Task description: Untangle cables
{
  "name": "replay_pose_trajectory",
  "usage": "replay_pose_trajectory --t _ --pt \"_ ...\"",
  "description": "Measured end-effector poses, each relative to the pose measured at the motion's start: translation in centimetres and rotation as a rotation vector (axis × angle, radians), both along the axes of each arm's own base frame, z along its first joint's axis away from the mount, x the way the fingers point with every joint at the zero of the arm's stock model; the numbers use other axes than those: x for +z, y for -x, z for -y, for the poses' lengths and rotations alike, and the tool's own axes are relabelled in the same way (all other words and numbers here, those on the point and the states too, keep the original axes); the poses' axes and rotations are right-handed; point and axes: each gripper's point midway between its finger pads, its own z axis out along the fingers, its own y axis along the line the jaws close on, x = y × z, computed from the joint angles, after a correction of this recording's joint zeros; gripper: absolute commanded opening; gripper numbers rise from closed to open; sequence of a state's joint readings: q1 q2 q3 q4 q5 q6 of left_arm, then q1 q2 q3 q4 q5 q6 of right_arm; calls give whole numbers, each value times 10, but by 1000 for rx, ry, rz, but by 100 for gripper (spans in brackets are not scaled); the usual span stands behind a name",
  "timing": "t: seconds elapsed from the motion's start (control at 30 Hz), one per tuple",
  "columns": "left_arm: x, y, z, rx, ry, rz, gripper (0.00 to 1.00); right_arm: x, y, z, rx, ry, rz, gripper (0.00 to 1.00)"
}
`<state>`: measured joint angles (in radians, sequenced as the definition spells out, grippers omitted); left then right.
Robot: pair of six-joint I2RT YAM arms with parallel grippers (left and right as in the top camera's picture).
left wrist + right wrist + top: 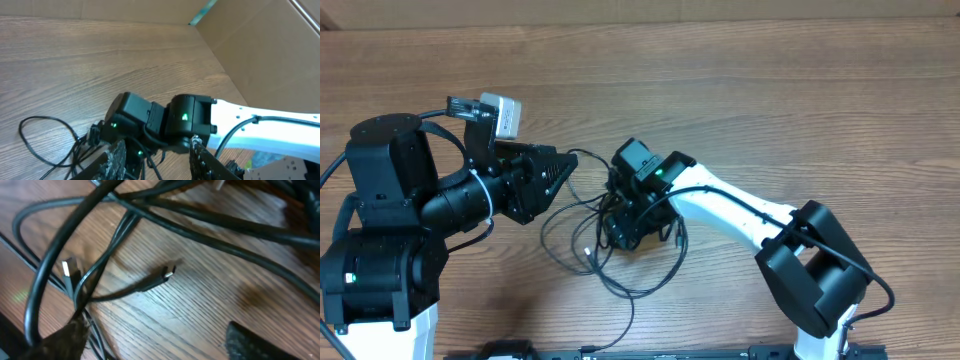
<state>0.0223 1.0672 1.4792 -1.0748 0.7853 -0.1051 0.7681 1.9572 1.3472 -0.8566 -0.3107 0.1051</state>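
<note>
Note for your log: the wooden table [770,110] carries little besides the two arms and the cords, and a cardboard wall [260,55] stands on the far side of the right arm's wrist [645,170], well apart from it. That wrist, a black housing with a green light, sits directly over the middle of the tangle, so from overhead you cannot see the centre of the knot. It also fills the lower middle of the left wrist view. A thick black wire [240,127] runs back from the wrist along the white link [730,210]. The right arm reaches in from the near right side and pitches down, so the right gripper [156,327] hangs just under the wrist with its jaws wide apart and only bare wood and cord between them. The left gripper [565,167] is held high, tilted downward, just left of the wrist and points at it. Its fingers [114,159] stand a moderate gap apart, and you see nothing clamped. The cables [127,212] lie beneath and around the wrist. They are thin, black and glossy, crossing in several strands, with loose loops spreading to its left and near side. One plug tip [170,271] rests flat on the wood, silvery, and a second plug [66,267] lies beside a crossing of strands.
</note>
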Motion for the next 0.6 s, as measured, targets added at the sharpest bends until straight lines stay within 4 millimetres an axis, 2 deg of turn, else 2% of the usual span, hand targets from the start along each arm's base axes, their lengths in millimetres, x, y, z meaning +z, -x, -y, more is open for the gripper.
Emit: replay_pose_trajectory --t 0.13,0.23,0.37,0.5,0.6 --pt "-2 0 0 0 0 -11 41 0 -9 -2 -5 -3 40 90" --pt "-5 -1 0 0 0 -27 41 1 -22 1 -32 -13 69 90" --pt "-7 -2 0 0 1 -36 41 2 -38 17 -90 -22 51 88" --pt "-9 -5 0 0 1 -46 41 5 -46 26 -130 -48 20 87" --pt "-13 -9 0 0 1 -61 41 10 -48 22 -131 -75 10 87"
